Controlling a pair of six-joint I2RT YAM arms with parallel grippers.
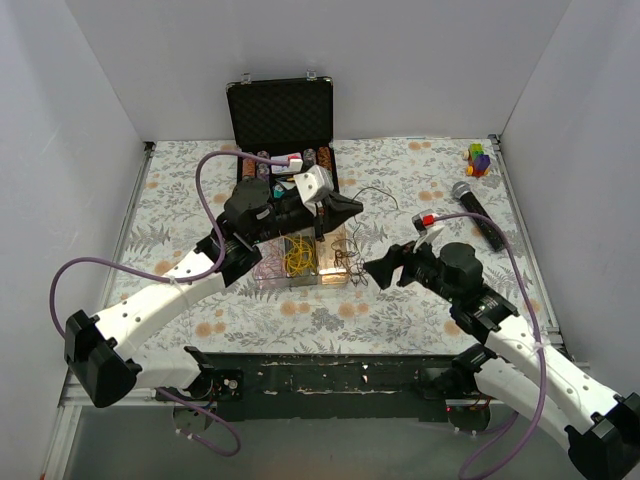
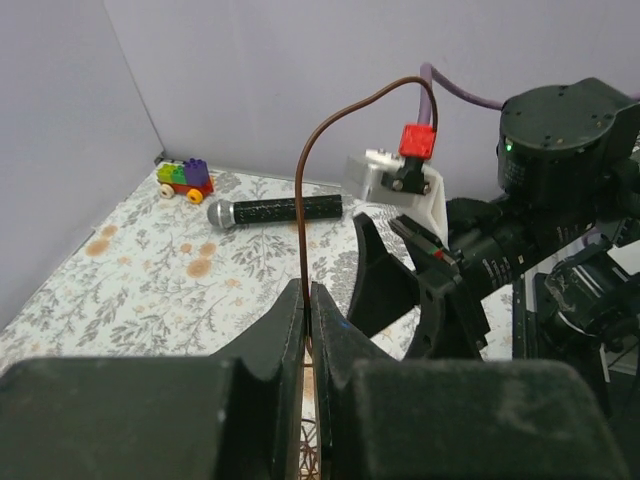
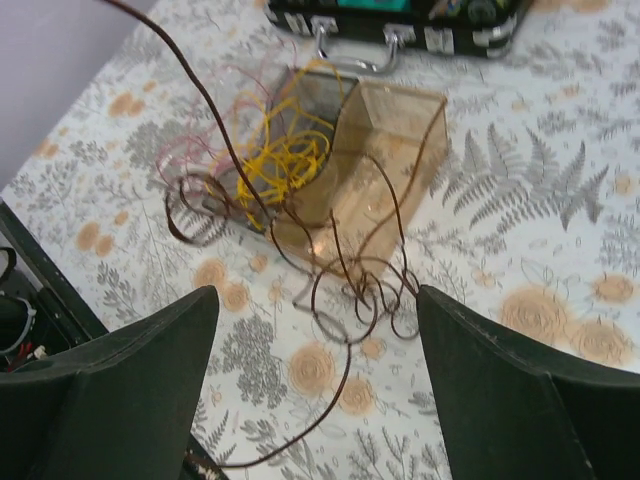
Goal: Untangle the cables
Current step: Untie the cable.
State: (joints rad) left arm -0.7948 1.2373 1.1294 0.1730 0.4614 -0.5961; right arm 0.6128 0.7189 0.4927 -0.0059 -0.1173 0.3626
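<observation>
Count on bench (image 1: 420, 180): 1 black case (image 1: 281, 115), 1 clear box (image 3: 400, 150), 1 microphone (image 1: 477, 213), 1 block toy (image 1: 479, 159), 2 grippers (left gripper (image 1: 348, 206), right gripper (image 1: 385, 270)), and cables (image 3: 285, 160) in 3 colours, pink-red, yellow and brown, too tangled to count the strands.

Tangled cables (image 3: 285, 160) (yellow, pink, brown) in and beside clear tray (image 3: 402, 102)

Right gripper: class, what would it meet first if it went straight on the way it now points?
Probably the brown cable loops hanging from the left gripper before the clear tray; depth is uncertain.
</observation>
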